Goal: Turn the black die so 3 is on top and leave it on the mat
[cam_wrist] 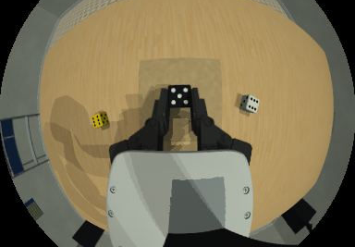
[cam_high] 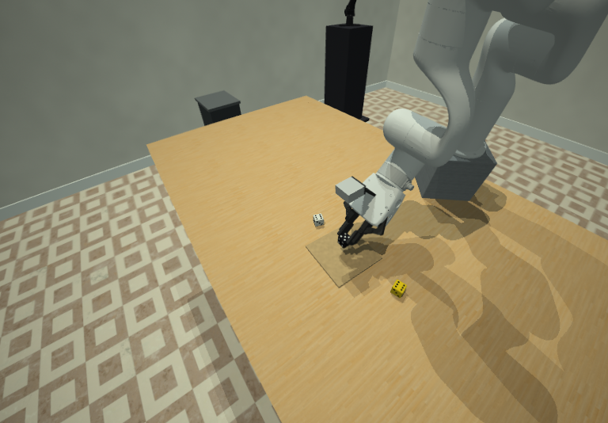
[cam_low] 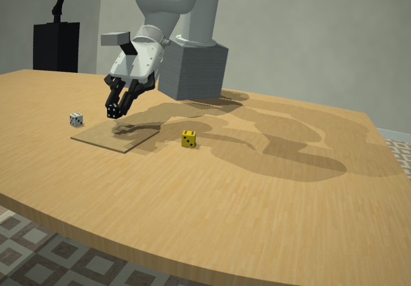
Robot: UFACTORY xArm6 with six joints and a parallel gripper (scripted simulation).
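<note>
My gripper [cam_low: 114,109] is shut on the black die [cam_low: 113,111] and holds it tilted, a little above the thin brown mat [cam_low: 116,135]. The die is over the mat's middle, seen also in the top view [cam_high: 343,239]. In the wrist view the black die [cam_wrist: 179,95] sits between the fingertips and shows a five-pip face to the camera, with the mat [cam_wrist: 180,80] behind it. The arm leans in at a slant from the base side.
A white die [cam_low: 76,119] lies on the table just left of the mat, off it. A yellow die [cam_low: 188,138] lies on the table to the mat's right. The robot's grey base block [cam_low: 192,70] stands behind.
</note>
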